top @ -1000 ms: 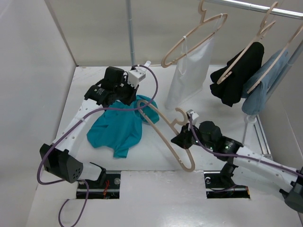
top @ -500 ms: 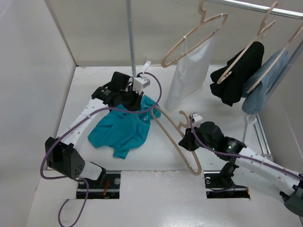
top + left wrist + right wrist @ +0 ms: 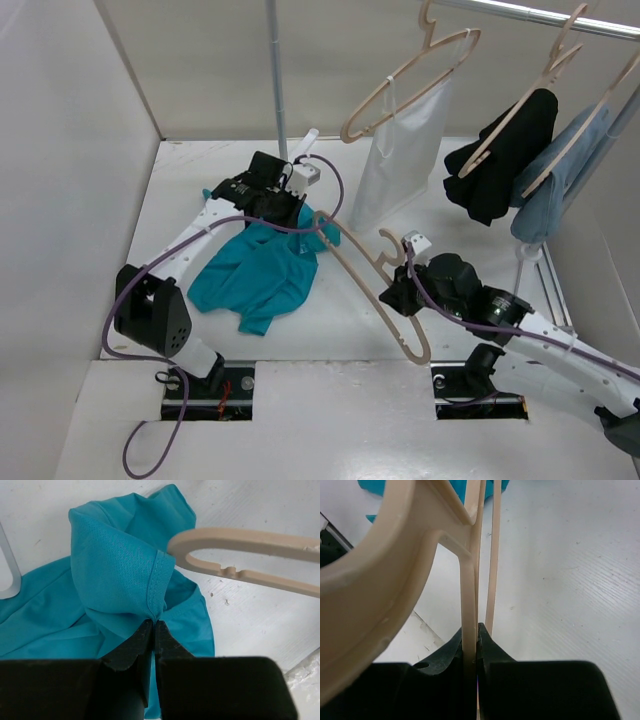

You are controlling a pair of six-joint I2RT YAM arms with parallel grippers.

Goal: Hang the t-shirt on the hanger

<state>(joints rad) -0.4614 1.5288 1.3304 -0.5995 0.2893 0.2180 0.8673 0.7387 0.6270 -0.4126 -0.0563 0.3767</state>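
Left gripper (image 3: pixel 153 622): jaws closed tight, pinching a hemmed fold of the t-shirt (image 3: pixel 255 280) and holding that fold raised in a peak. The left arm reaches from its base at the near left edge, its white link running diagonally away toward the far middle of the table (image 3: pixel 180 170), with the wrist bent over the shirt's far right corner.

Right gripper (image 3: pixel 476 630): jaws nearly closed, clamped on a thin bar of the hanger (image 3: pixel 370 285) close under its hook. The right arm lies low and stretched leftward from its base at the near right, the wrist pointing toward the table's centre.

The hanger is tilted. One shoulder points up and left toward the shirt; the other points toward the near edge. In the left wrist view its rounded end sits just beside the lifted hem; contact cannot be confirmed.

The rest of the t-shirt lies crumpled on the table, left of centre, below the left wrist.
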